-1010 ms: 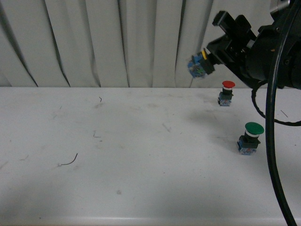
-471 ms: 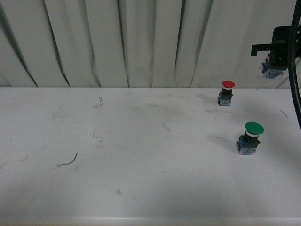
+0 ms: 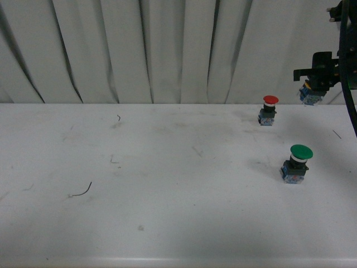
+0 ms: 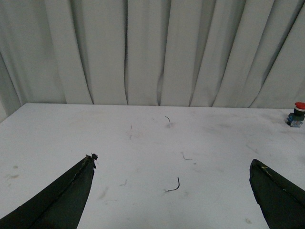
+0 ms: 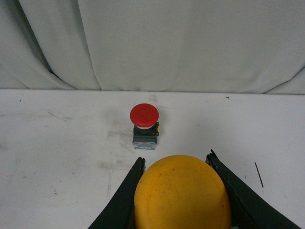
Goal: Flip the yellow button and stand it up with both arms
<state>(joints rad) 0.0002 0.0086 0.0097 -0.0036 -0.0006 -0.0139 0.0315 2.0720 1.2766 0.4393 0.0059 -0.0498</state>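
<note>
My right gripper (image 3: 315, 84) is at the far right, above the table's back edge, shut on the yellow button (image 3: 308, 94). In the front view only the button's blue-grey block and a sliver of yellow show under the black fingers. In the right wrist view its yellow cap (image 5: 182, 193) fills the space between the two fingers (image 5: 125, 195), facing the camera. My left gripper (image 4: 172, 164) is open and empty over the left middle of the table; it is out of the front view.
A red-capped button (image 3: 269, 109) stands at the back right, just behind the held button in the right wrist view (image 5: 144, 125). A green-capped button (image 3: 297, 162) stands nearer the front right. White curtains hang behind the table. A small wire scrap (image 3: 82, 190) lies left.
My right gripper swung from the upper middle-right to the far right edge with the yellow button, then came down slightly and a little left. The red and green buttons have not moved.
</note>
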